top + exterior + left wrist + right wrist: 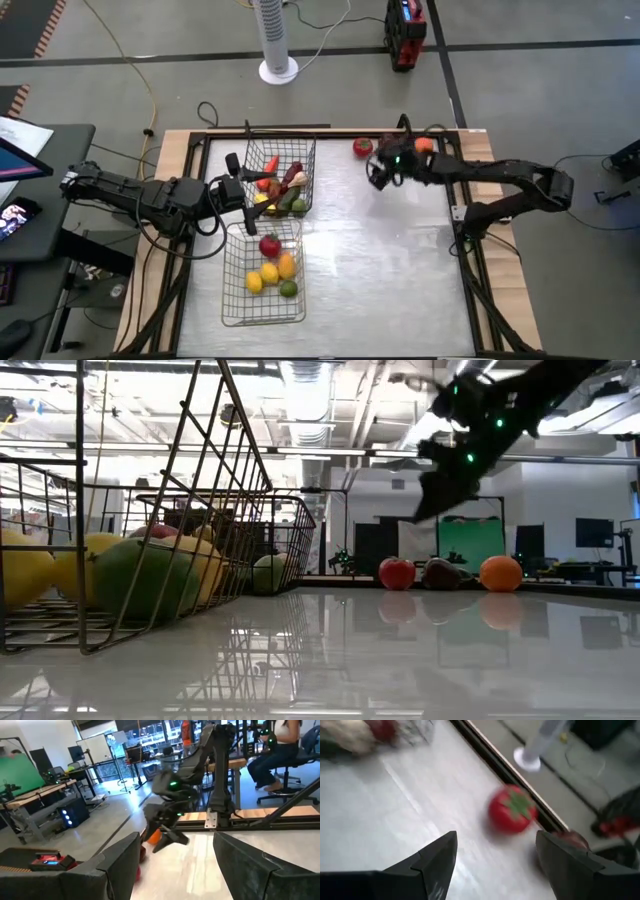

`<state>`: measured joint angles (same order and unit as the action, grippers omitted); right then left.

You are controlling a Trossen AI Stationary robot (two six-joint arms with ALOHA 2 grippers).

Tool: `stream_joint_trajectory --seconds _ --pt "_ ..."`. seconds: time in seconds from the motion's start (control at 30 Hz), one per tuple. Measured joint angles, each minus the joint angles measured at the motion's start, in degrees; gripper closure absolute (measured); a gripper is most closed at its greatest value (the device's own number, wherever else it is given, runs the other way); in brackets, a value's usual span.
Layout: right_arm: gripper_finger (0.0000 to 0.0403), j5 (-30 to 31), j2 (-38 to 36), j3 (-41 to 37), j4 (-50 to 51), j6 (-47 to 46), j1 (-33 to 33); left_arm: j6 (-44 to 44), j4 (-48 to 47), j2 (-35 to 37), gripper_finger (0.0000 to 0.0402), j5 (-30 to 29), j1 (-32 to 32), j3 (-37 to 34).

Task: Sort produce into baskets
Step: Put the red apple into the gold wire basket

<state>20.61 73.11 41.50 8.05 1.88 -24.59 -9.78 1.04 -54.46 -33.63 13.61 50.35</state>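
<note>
Two wire baskets stand at the table's left. The far basket (283, 172) holds long vegetables. The near basket (263, 272) holds a red apple, lemons and a lime. A tomato (362, 147) and an orange (425, 144) lie by the far edge, with a dark red piece (440, 573) between them. My right gripper (378, 175) is open and empty, above the table just near of the tomato (512, 810). My left gripper (243, 186) is open and empty, at the baskets' left side.
The table's middle and right part (380, 270) is bare metal. The far edge rail (500, 765) runs just behind the tomato. A white fan stand (278, 68) is on the floor beyond the table. A person sits at a desk in the room behind (280, 750).
</note>
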Motion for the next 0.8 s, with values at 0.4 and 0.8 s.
stream_joint_trajectory --seconds 0.4,0.8 --pt "0.0078 -12.4 7.5 1.5 3.3 17.3 -22.1 0.0 -0.5 0.0 0.0160 -0.1 0.0 0.0" --pt "0.0012 -12.0 16.4 17.2 15.9 25.2 -24.5 -1.1 -0.4 0.0 0.0160 -1.5 0.0 0.0"
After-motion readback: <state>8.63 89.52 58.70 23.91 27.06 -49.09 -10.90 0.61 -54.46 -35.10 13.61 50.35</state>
